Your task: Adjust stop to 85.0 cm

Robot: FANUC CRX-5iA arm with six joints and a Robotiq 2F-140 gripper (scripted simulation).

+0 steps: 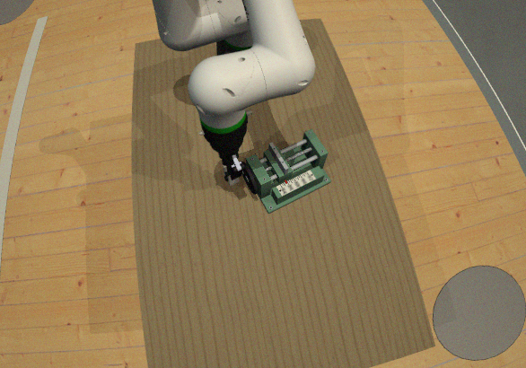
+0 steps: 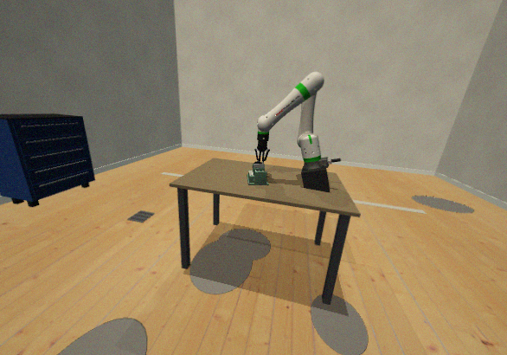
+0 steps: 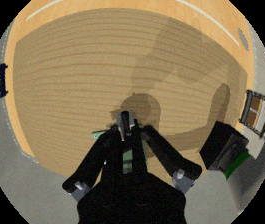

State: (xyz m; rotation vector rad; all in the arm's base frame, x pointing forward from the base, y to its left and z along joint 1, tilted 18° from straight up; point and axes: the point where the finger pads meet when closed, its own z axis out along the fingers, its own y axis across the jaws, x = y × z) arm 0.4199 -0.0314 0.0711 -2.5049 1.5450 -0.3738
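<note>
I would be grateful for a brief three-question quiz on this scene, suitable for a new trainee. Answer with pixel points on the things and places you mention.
1. Multiple choice: what colour is the frame of the stop fixture (image 1: 316, 148) (image 2: 259, 177)?
A) Yellow
B) Green
C) Orange

2. True or false: the gripper (image 1: 232, 179) (image 2: 261, 160) (image 3: 126, 116) is at the same end of the fixture as the black handwheel (image 1: 249, 179).

3. Fill in the blank: the small pointer mark (image 1: 286, 181) at the scale (image 1: 296, 184) is coloured ____.

Key: 1. B; 2. True; 3. red
</note>
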